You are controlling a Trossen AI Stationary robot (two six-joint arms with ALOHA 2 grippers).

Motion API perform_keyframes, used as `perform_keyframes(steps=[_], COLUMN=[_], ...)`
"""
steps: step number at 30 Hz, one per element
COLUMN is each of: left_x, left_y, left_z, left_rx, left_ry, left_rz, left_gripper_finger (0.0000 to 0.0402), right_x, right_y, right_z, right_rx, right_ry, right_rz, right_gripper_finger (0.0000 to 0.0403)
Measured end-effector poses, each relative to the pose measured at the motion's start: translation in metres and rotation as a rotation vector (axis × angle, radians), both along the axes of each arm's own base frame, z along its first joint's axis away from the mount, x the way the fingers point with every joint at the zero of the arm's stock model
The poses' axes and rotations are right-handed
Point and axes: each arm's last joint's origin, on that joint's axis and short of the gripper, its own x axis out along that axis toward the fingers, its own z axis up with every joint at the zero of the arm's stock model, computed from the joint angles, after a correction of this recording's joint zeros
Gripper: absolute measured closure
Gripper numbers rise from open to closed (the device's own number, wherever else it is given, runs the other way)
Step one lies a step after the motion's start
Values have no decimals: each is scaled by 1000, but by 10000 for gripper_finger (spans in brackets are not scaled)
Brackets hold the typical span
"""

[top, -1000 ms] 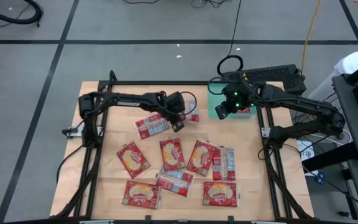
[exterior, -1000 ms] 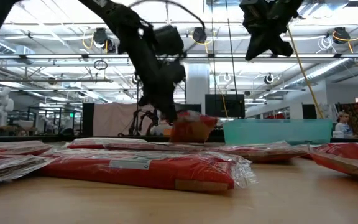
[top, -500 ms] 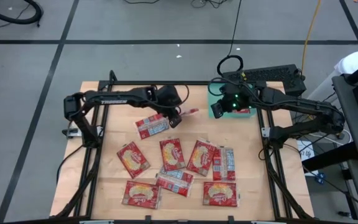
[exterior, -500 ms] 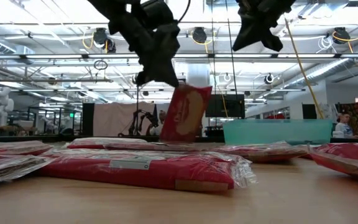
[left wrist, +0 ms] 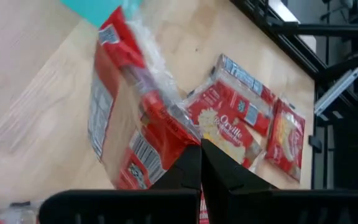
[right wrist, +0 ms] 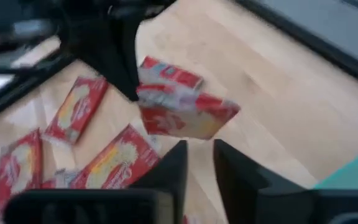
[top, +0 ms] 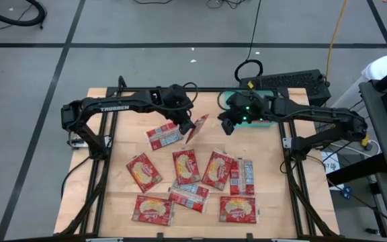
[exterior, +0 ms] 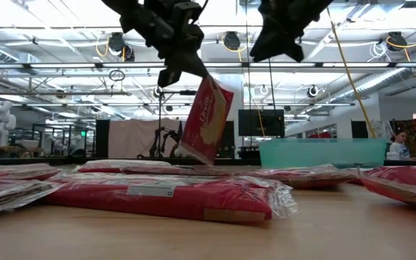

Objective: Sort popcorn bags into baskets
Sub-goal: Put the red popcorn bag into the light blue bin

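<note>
My left gripper (top: pixel 187 125) is shut on a red popcorn bag (top: pixel 196 128) above the table's far middle; in the low view that bag (exterior: pixel 205 121) hangs below the gripper (exterior: pixel 188 71). My right gripper (top: pixel 228 124) hovers open just right of that bag, which shows ahead of its fingers (right wrist: pixel 180 104). The teal basket (top: pixel 273 123) sits at the far right, partly under the right arm. Several more popcorn bags lie flat on the table, the nearest one (top: pixel 164 136) just below the left gripper. My left gripper pinches the bag between its two fingers at the upper edge (exterior: pixel 205 79), seen in the wrist view as the bag's near end (left wrist: pixel 180 138). The fingers come from above, slanting down. The bag hangs lifted clear of the table, tilted, its lower end (exterior: pixel 193 153) free.
Flat bags cover the table's middle and near part (top: pixel 185 166) (top: pixel 237 210) (top: pixel 153 210). Black frame rails (top: pixel 106 168) run along both sides. A black box (top: pixel 294 82) stands behind the basket. A person (exterior: pixel 397 144) sits in the room beyond.
My left gripper has risen, keeping hold of the bag. The bag has come up from table height, lifted clear, and now hangs tilted. My right gripper has moved from above the basket toward the table's left, closer to the held bag.
</note>
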Motion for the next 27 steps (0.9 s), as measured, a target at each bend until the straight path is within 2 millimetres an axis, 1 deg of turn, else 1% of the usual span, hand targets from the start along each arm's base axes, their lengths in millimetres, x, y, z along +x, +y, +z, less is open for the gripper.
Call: perform_keyframes(steps=[5,8,10,13,16,20,24,27], left_x=[-1,-1,0,0,1,2,3,3], left_y=[1,1,0,0,0,0,0,-1], left_z=[0,1,1,2,3,4,5,6], left_rx=[-29,-41,-45,-49,-38,-12,13,19], left_ry=[-19,-34,-44,-68,-91,-109,-136,-153], left_rz=[-58,-86,-104,-131,-155,-175,-217,-237], left_gripper_finger=[401,401,401,401,401,401,401,401], right_x=[17,25,28,32,37,45,51,56], right_y=[-2,-3,-4,-5,-6,-5,-5,-6], right_z=[-10,-13,-16,-22,-29,-38,-48,-51], right_rx=[-37,-75,-100,-113,-129,-112,-116,-127], right_ry=[-9,-24,-20,7,34,25,46,37], right_rz=[142,181,200,217,246,366,413,418], right_gripper_finger=[238,192,168,147,141,147,168,196])
